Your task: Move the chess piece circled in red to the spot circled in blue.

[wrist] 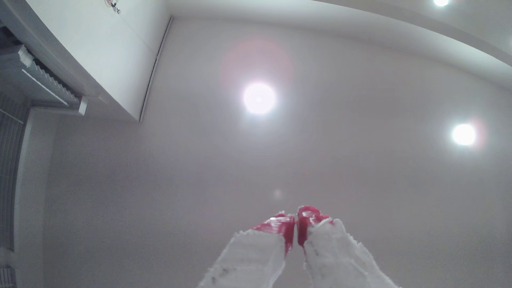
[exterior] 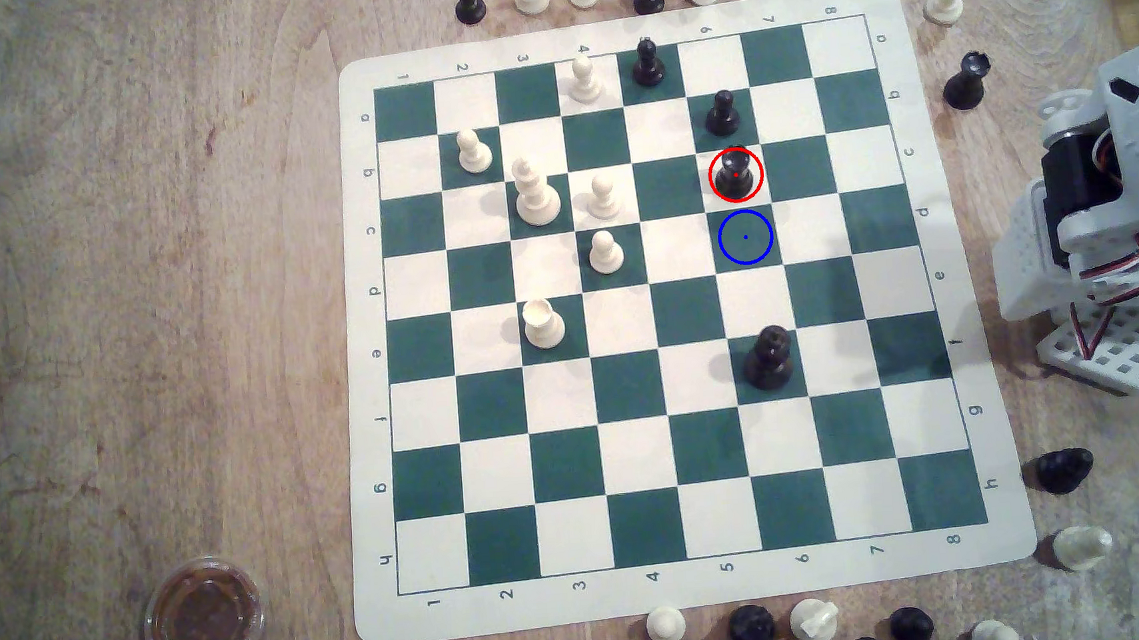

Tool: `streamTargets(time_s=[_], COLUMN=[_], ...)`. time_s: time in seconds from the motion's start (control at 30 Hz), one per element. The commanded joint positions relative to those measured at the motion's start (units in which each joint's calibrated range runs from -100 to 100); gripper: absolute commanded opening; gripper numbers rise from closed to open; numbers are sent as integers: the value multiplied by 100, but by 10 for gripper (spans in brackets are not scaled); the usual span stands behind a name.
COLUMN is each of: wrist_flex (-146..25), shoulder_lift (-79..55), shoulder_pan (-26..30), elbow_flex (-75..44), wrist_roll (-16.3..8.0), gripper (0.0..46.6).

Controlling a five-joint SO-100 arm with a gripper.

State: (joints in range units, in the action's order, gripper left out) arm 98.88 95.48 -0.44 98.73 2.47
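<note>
The chess piece [exterior: 735, 175], glossy black and stout, stands upright inside a red ring on a cream square of the board [exterior: 649, 599]. Directly below it in the exterior view lies the spot [exterior: 745, 237], a dark green square with a blue ring and centre dot, and nothing stands on it. The arm [exterior: 1113, 198] is folded at the exterior view's right edge, off the board. In the wrist view my gripper [wrist: 296, 218] points up at the ceiling, its red-tipped white fingers [wrist: 279, 227] pressed together with nothing between them.
Two black pawns [exterior: 722, 115] [exterior: 647, 65] stand above the ringed piece and a taller black piece [exterior: 771, 358] below the spot. Several white pieces [exterior: 533, 194] occupy the board's left half. Captured pieces line the far, near and right edges. A plastic cup [exterior: 202, 620] sits near left.
</note>
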Motion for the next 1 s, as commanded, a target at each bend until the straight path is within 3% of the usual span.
streamTargets(time_s=[0.0,0.27,0.5,0.63,0.77,0.83,0.97], wrist_flex=[-134,-3467,-8955,-10929,-13009,-13926,-15417], shoulder_lift=[36,28,28,28,28,28,28], shoulder_pan=[-476,-812,-1454,-1727,-1759,-1782,-1868], elbow_flex=[117,-499,-2466,-3128,-3754,-4008,-4225], wrist_roll=[15,10,-15,-20,-63,-230,-230], gripper=[2,2,2,2,2,2,2])
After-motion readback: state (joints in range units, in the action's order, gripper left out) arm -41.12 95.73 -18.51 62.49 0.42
